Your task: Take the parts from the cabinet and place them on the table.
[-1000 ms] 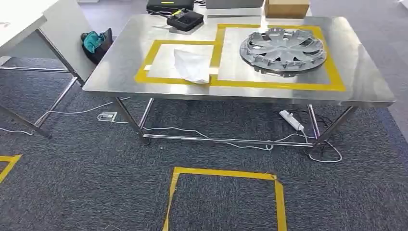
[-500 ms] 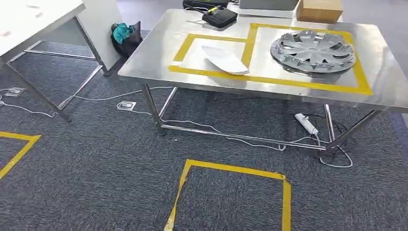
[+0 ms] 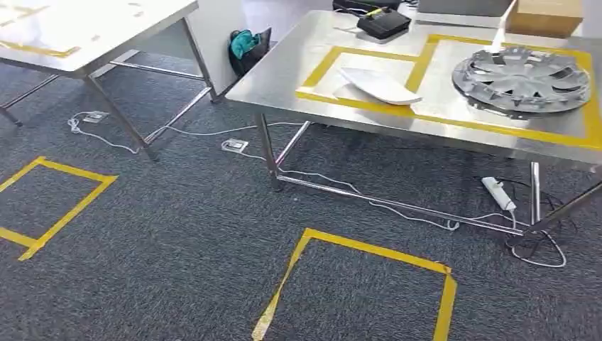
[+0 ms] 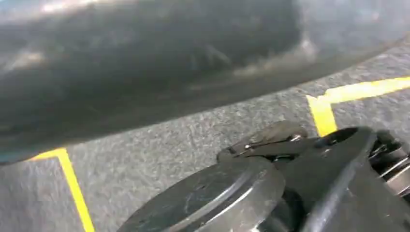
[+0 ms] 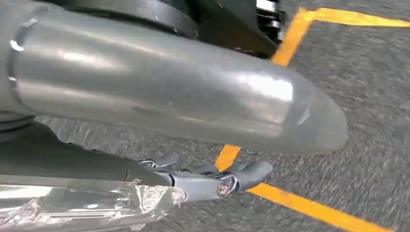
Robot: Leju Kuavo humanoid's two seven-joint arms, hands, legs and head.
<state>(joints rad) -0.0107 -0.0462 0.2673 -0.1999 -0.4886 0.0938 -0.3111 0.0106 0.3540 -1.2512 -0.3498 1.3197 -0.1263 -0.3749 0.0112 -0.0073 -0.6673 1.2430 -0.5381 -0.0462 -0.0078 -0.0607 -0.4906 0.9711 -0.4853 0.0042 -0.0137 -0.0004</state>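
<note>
A silver wheel cover (image 3: pixel 524 79) lies inside the larger yellow-taped rectangle on the steel table (image 3: pixel 284 79). A white curved part (image 3: pixel 380 85) lies in the smaller taped rectangle beside it. My right hand (image 5: pixel 193 111) hangs over the carpet in the right wrist view, with its thick grey thumb above the darker fingers (image 5: pixel 232 180) and nothing between them. In the left wrist view a dark blurred mass (image 4: pixel 145 63) hangs above the carpet, and I cannot make out how the left hand's fingers lie.
A second, pale table (image 3: pixel 92 35) stands at the left. A black device (image 3: pixel 383 23) and a cardboard box (image 3: pixel 543 14) sit at the steel table's far edge. A teal and black bag (image 3: pixel 248 46), cables and a power strip (image 3: pixel 499 193) lie on the floor. Yellow tape squares (image 3: pixel 369 249) mark the carpet.
The whole picture has shifted right: my view has turned left, bringing the pale table and a second floor square into sight. The parts on the steel table have not moved.
</note>
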